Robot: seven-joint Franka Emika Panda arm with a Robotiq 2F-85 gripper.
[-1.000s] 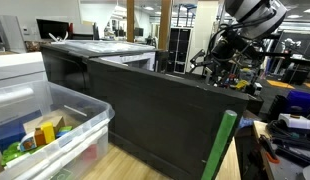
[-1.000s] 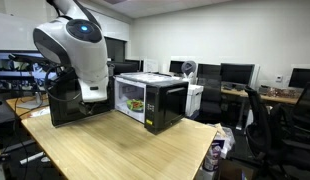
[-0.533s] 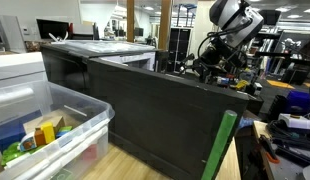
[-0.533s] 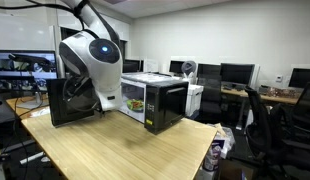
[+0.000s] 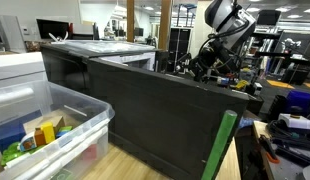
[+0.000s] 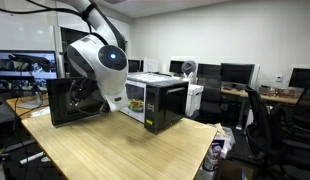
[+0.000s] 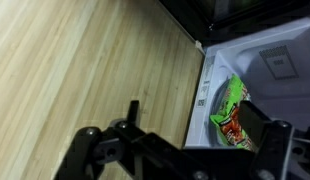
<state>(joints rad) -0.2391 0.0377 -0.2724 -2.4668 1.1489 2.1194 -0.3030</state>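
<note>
A black microwave (image 6: 160,100) stands on a wooden table (image 6: 125,150) with its door (image 6: 67,100) swung open. In the wrist view its white inside (image 7: 265,70) holds a green and red snack bag (image 7: 230,110). My gripper (image 7: 180,140) is open and empty, hovering over the table edge just in front of the open microwave, apart from the bag. In an exterior view my arm (image 6: 100,65) leans down between the door and the oven and hides the fingers. It also shows in an exterior view (image 5: 230,22), with the gripper (image 5: 201,64) low behind a black panel.
A clear plastic bin (image 5: 50,125) with small coloured items sits in front of the black panel (image 5: 165,115). A green upright piece (image 5: 223,140) stands near it. Office chairs (image 6: 263,120), desks and monitors (image 6: 235,73) fill the room behind the table.
My arm has swung down and across toward the open microwave; the gripper has come lower between the door and the oven opening. Nothing was taken hold of.
</note>
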